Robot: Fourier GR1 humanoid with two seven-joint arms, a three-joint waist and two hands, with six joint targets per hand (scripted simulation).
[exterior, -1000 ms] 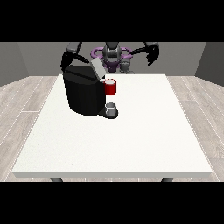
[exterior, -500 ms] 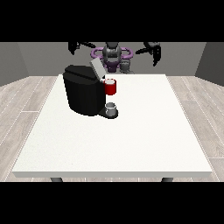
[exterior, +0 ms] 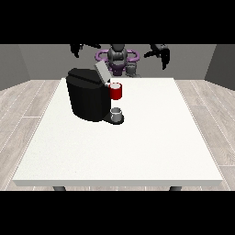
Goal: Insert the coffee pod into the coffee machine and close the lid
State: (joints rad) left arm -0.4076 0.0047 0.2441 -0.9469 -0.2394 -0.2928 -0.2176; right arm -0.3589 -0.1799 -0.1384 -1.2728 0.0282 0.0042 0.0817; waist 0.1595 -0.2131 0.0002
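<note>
A black coffee machine point(exterior: 87, 97) stands on the white table point(exterior: 137, 147) at the left of centre. Its grey lid point(exterior: 101, 72) is tilted up and open. A red part point(exterior: 116, 91) sticks out at the machine's front, above a small grey cup point(exterior: 117, 113) on the drip tray. I cannot make out a separate coffee pod. The hand at the view's left point(exterior: 76, 49) is raised high behind the machine, away from it. The hand at the view's right point(exterior: 160, 51) is also raised, well above the table's far edge. Neither hand holds anything.
The robot's torso point(exterior: 118, 58) stands behind the table's far edge. The table's white top stretches to the right of and in front of the machine. A wooden floor surrounds the table.
The arm at the view's left has lifted up and away from the machine's top. The arm at the view's right has shifted slightly to the right. The lid now stands open.
</note>
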